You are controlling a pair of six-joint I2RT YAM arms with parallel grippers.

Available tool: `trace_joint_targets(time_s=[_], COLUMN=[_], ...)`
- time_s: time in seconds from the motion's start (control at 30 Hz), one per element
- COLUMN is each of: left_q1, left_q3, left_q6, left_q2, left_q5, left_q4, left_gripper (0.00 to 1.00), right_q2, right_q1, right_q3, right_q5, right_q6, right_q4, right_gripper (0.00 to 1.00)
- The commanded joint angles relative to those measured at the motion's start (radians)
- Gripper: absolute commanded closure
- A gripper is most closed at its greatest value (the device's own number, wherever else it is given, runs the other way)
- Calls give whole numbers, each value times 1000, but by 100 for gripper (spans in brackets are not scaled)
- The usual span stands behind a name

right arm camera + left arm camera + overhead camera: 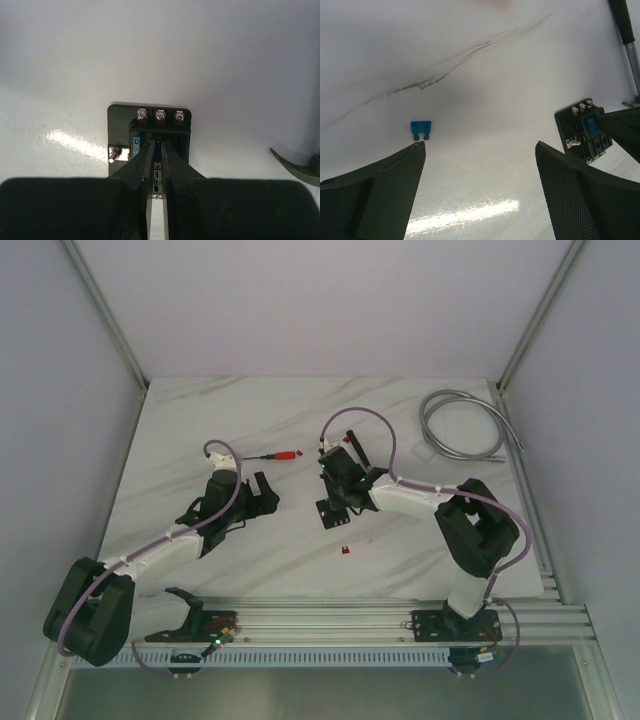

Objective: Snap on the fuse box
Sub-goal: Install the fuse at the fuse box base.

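The fuse box is a black square block lying on the white marble table near the middle. It shows three screws along its far edge and a blue fuse seated in a slot. My right gripper stands directly over the fuse box, shut on a thin blue fuse whose tip sits at the slots. My left gripper hovers wide open over bare table to the left of the fuse box, holding nothing.
A loose blue fuse lies just beyond my left finger. A small red fuse lies in front of the box. A red-tipped tool lies at centre back, and a grey coiled cable at back right.
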Motion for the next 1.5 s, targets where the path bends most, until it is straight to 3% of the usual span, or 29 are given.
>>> trace_joint_targets(time_s=[0.0,0.37,0.73,1.2,1.47], left_q1=[8,8,9,8,8], left_q3=[-13,-14,-21,-23,-22], left_q6=[1,1,1,1,2], left_q2=[-16,-21,-58,-65,-59], left_q5=[-5,-2,-1,-9,-8], left_q4=[-5,-6,-11,-16,-15], left_gripper=[0,0,0,0,0], right_q2=[145,252,16,-3,-34], right_q1=[9,26,68,69,68], right_q3=[-58,63,36,104,96], right_q5=[10,86,-5,-18,6], right_q6=[-20,-1,-51,-56,-50], right_q4=[-232,-347,-310,-236,-236], right_gripper=[100,100,100,72,71])
